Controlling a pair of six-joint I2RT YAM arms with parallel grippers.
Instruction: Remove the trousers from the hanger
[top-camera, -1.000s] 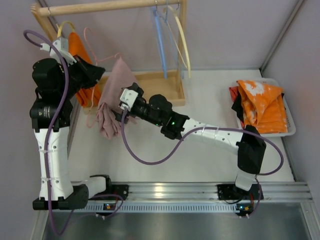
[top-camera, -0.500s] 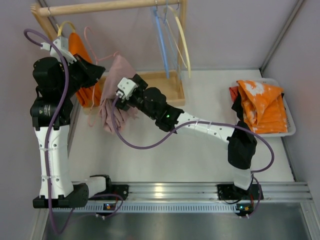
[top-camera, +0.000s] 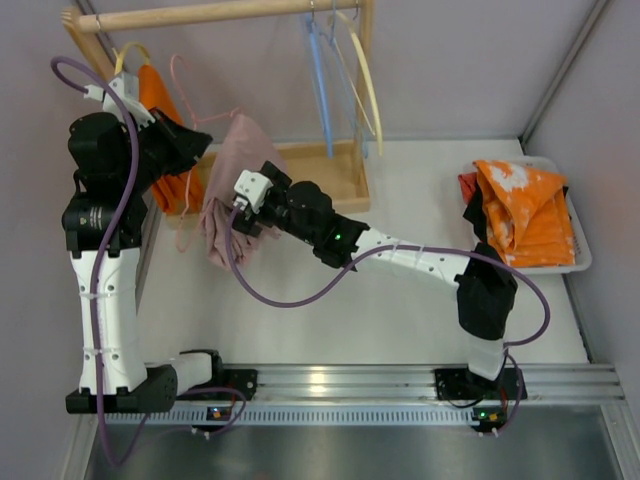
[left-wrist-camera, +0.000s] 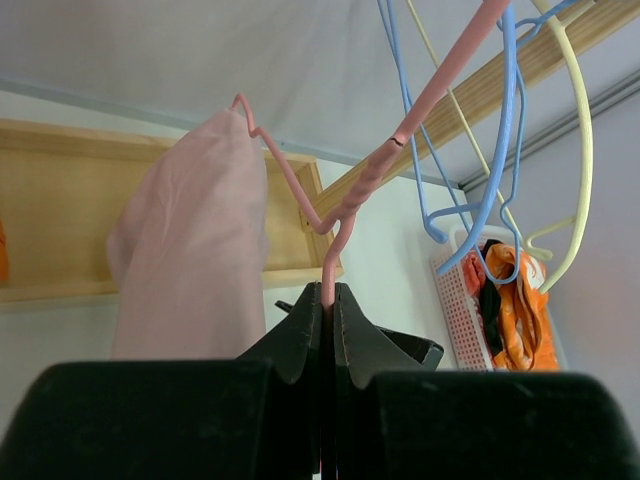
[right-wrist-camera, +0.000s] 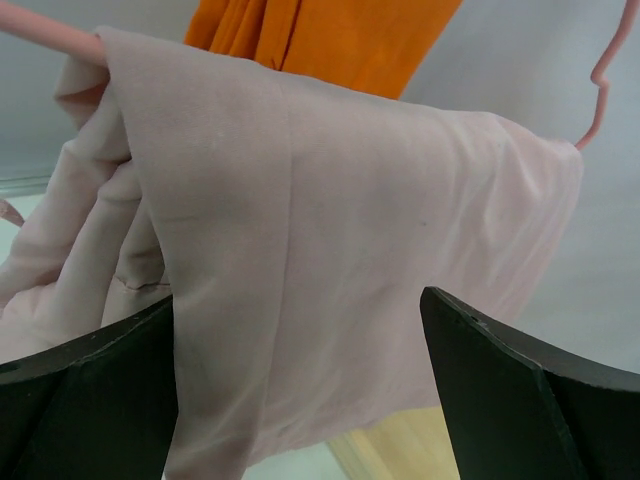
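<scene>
Pinching pink hanger (left-wrist-camera: 372, 168) in left gripper (left-wrist-camera: 328, 300) jaws; straddling dusty pink trousers (right-wrist-camera: 330, 200) with spread right gripper (right-wrist-camera: 298, 300) jaws, near bench (top-camera: 400, 300) far-left corner.

We see dusty pink trousers (top-camera: 232, 170) draped limply over a pink hanger (left-wrist-camera: 345, 195), their folds hanging down. Bright orange trousers (top-camera: 155, 100) hang nearby, to their left.

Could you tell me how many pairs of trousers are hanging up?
2. The pink trousers drape over the pink hanger gripped by the left tool; the orange trousers hang at the left end of the rail, partly hidden behind the left arm.
</scene>
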